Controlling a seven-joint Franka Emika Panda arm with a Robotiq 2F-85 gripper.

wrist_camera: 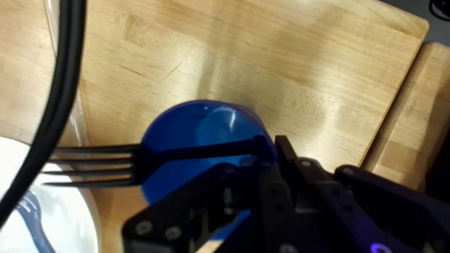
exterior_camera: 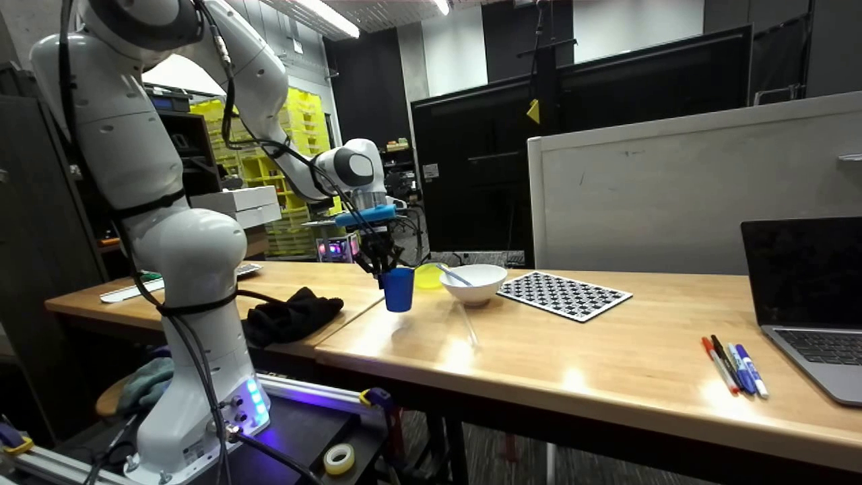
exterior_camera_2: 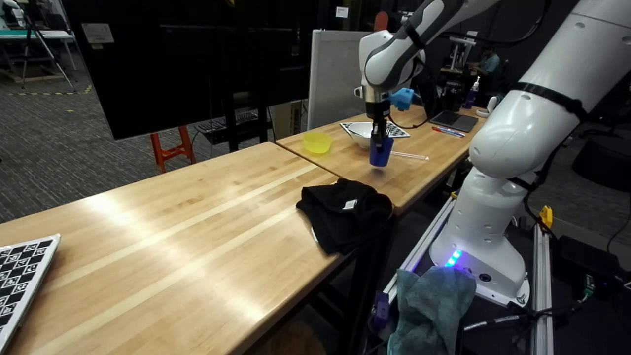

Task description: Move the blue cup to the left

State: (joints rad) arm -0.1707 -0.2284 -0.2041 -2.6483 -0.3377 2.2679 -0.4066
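Wrist view showed the blue cup [wrist_camera: 195, 131] mouth-up, a black fork across it, glossy inside. The hand [wrist_camera: 273, 151] gripped its side, holding it over the bench [wrist_camera: 299, 59] near a seamed edge.

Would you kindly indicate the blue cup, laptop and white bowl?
Blue cup [exterior_camera: 399, 291], in an exterior view, outer wall.
Laptop [exterior_camera: 808, 289], in an exterior view, screen.
White bowl [exterior_camera: 477, 292], in an exterior view, outer wall.

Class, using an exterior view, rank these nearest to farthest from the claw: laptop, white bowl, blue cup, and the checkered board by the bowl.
1. Blue cup: gripped by the claw.
2. White bowl: right of the cup in an exterior view.
3. Checkered board: just right of the bowl.
4. Laptop: at that view's right edge.
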